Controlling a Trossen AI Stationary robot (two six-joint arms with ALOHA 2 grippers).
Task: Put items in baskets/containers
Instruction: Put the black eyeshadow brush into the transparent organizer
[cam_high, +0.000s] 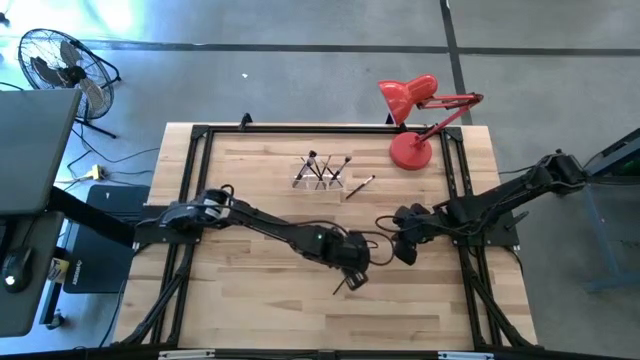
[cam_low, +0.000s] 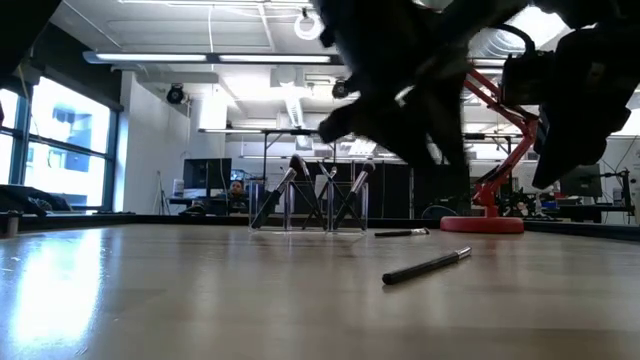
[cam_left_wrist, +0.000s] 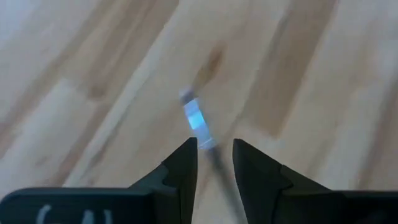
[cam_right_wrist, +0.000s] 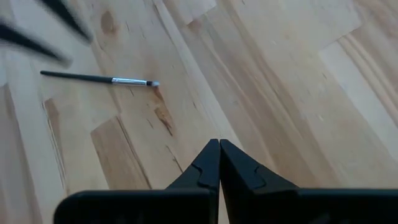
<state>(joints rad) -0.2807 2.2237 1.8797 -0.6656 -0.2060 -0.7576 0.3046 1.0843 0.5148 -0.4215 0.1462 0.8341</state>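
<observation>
A thin dark makeup brush (cam_high: 347, 284) with a silvery ferrule (cam_left_wrist: 194, 118) lies flat on the wooden table (cam_high: 250, 300), near the middle. My left gripper (cam_left_wrist: 215, 146) hovers just above it, open, one finger on each side of its handle, touching nothing. A clear holder (cam_high: 322, 172) toward the far edge has several brushes (cam_low: 310, 198) leaning in it. Another brush (cam_high: 360, 186) lies on the table just right of the holder. My right gripper (cam_right_wrist: 219, 146), shut and empty, hangs over the table right of centre (cam_high: 405, 245).
A red desk lamp (cam_high: 412, 120) stands at the far right corner, its round base (cam_low: 482, 224) on the table. Black frame rails (cam_high: 190, 200) run along the table's edges. Bare wood lies along the near side and the left half.
</observation>
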